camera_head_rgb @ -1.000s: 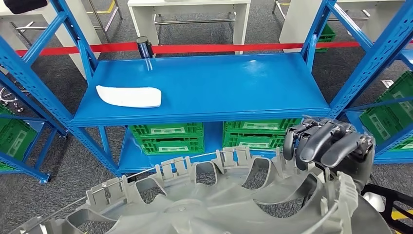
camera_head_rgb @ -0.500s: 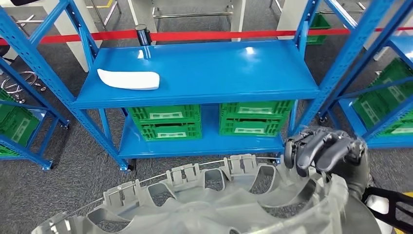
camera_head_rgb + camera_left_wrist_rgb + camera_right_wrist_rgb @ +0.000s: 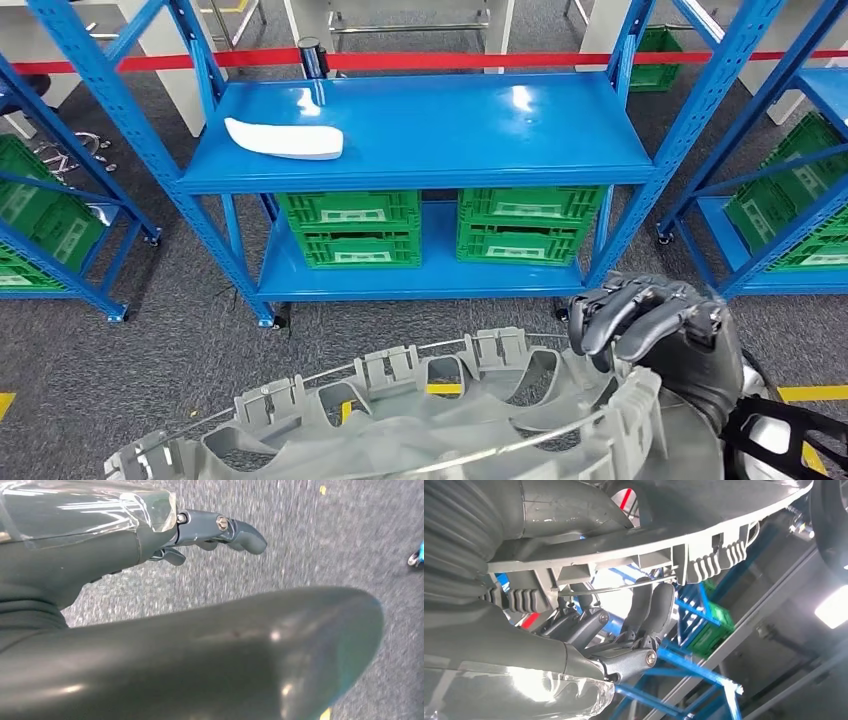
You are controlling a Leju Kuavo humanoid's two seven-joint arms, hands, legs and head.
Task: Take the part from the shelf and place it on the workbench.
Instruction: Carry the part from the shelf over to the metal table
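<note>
The part [image 3: 430,430] is a large grey ring-shaped plastic piece with cut-outs and clips, low in the head view, off the shelf. My right hand [image 3: 655,330] grips its right rim, dark fingers curled over the edge. In the right wrist view those fingers [image 3: 649,610] hook under the part's ribbed rim [image 3: 704,510]. The left wrist view has my left hand [image 3: 150,580] over grey carpet. Its fingers [image 3: 225,530] are stretched out, apart from the thick thumb, with only floor between them.
The blue shelf [image 3: 450,130] stands ahead with a white curved piece [image 3: 285,140] on its top board. Green crates [image 3: 350,228] sit on its lower board. More blue racks with green crates flank it. Red tape [image 3: 450,60] runs behind, and grey carpet lies in front.
The whole view has shifted: the shelf now sits farther off and higher in the picture, with more carpet showing. My right hand keeps its grip on the part.
</note>
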